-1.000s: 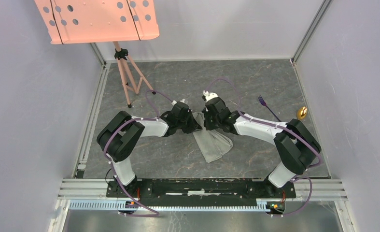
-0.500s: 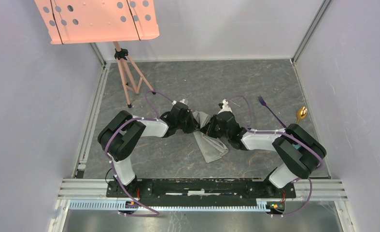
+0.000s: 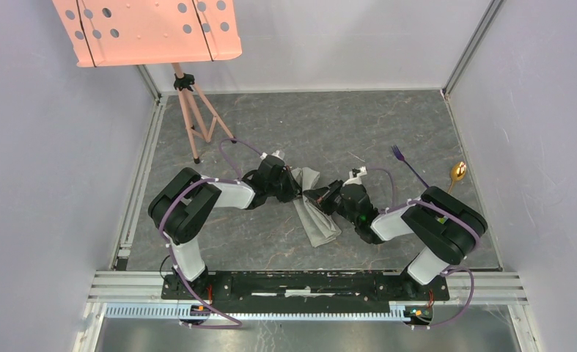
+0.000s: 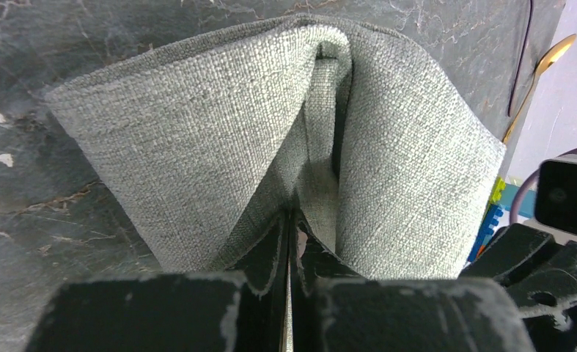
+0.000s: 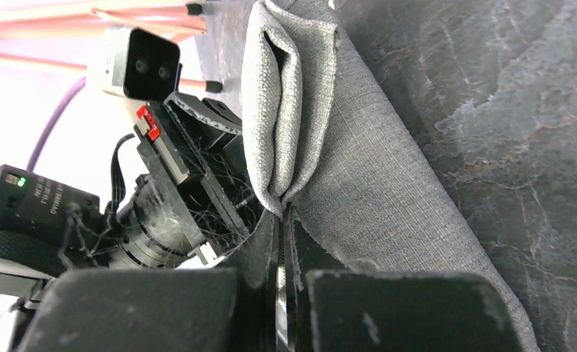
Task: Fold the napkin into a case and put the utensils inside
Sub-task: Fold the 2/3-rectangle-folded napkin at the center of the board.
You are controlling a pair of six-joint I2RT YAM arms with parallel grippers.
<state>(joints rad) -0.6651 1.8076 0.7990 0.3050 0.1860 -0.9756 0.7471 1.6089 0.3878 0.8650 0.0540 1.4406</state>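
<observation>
Top external view: your left gripper (image 3: 295, 188) and right gripper (image 3: 312, 196) are both clamped on the upper middle of the napkin (image 3: 322, 227), mid-table. The fork (image 3: 404, 161) and spoon (image 3: 457, 172) lie close together on the right. Open table (image 3: 270, 242) lies to the napkin's left.

The napkin (image 3: 316, 216) is plain light grey with a visible coarse weave and no print. The table (image 3: 329, 125) is dark grey, marbled with pale veins. The fork (image 3: 405, 163) is purple; the spoon (image 3: 457, 171) has a gold bowl. The perforated panel (image 3: 146, 29) and its tripod (image 3: 193, 121) are salmon-pink. The left arm (image 3: 230, 194) and right arm (image 3: 389, 224) are black with white shells and purple cables. The toy blocks (image 4: 493, 213) show yellow-green and blue.
</observation>
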